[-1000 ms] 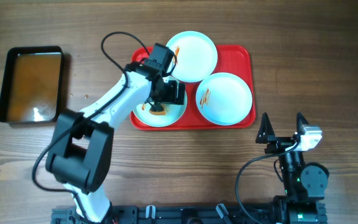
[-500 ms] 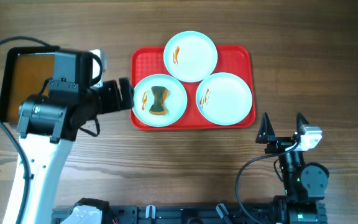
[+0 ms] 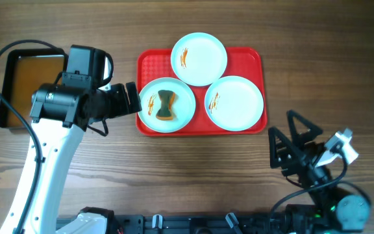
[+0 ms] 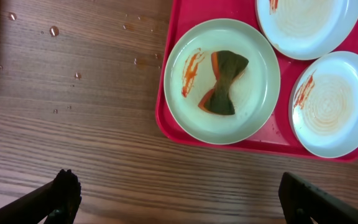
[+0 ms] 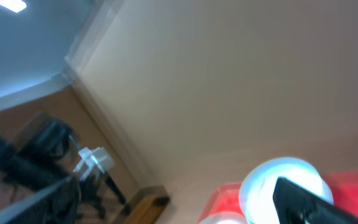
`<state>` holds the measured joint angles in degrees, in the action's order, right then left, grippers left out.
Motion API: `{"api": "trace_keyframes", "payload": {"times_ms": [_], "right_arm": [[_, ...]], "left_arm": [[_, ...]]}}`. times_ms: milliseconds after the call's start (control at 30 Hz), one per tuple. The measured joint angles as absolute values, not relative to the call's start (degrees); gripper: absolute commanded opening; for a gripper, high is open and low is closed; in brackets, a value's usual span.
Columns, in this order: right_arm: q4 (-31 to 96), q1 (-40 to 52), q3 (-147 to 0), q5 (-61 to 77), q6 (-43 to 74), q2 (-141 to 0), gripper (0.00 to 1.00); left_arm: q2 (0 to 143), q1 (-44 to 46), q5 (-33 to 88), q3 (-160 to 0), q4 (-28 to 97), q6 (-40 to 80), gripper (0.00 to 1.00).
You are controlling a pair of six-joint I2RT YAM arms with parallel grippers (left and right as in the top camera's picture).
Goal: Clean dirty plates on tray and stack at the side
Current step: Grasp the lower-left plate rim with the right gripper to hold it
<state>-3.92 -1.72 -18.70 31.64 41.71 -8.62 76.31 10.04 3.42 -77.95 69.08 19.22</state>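
— How are the left jaws?
— Spread wide, empty, over the wooden surface (image 4: 73,124). Just ahead of them: the large red rectangular plastic tray (image 3: 255,55) carrying three round pale mint plates (image 3: 200,58).
— And the right jaws?
— Apart too, well clear; their blurred view probably shows plates.

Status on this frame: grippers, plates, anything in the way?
Open, empty: left gripper and right gripper, both off the red rectangular plastic tray. Three round pale plates on tray, orange smears, none stacked. Green-and-orange sponge lies on left plate.
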Motion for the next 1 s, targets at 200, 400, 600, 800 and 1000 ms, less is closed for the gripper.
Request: {"api": "trace_keyframes", "payload": {"times_ms": [200, 400, 600, 800, 1000], "right_arm": [[43.0, -1.0, -62.0, 38.4, 9.2, -47.8, 1.00], [62.0, 10.5, -81.8, 34.0, -2.3, -76.7, 1.00], [46.1, 23.3, -82.8, 28.1, 5.6, -94.6, 1.00], [40.4, 24.3, -83.0, 26.7, 19.2, -109.9, 0.97], [36.1, 25.2, -83.0, 26.0, 14.2, -112.7, 0.87]], "left_arm": [[76.3, 10.0, 3.2, -78.0, 68.7, 19.3, 1.00], [76.4, 10.0, 3.2, -78.0, 68.6, 20.5, 1.00], [76.4, 10.0, 3.2, -78.0, 68.6, 22.0, 1.00], [77.1, 10.0, 3.2, -78.0, 68.7, 22.2, 1.00], [81.2, 10.0, 3.2, -78.0, 68.1, 22.2, 1.00]]}}
